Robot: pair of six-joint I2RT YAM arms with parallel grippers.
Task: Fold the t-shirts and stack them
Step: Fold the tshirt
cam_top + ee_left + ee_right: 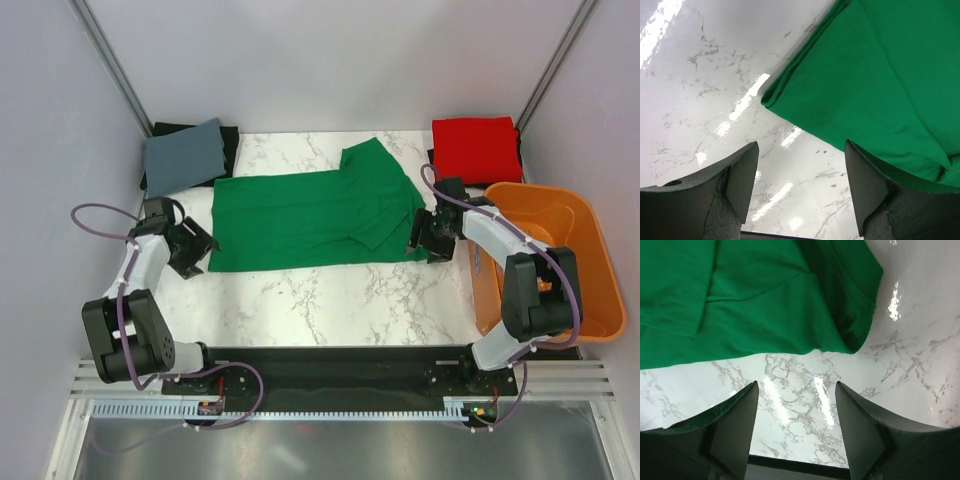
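Note:
A bright green t-shirt (310,215) lies spread on the marble table, folded lengthwise, with a sleeve pointing to the far side. A bright red t-shirt (475,148) lies folded at the far right corner. My left gripper (195,250) is open and empty just left of the green shirt's near left corner (771,100). My right gripper (432,240) is open and empty at the shirt's near right corner (852,342). Both hover low over bare marble beside the cloth, not touching it.
A folded grey-blue cloth (185,155) lies on a black cloth (232,140) at the far left corner. An orange plastic basket (560,255) stands at the right edge, beside the right arm. White walls close in both sides.

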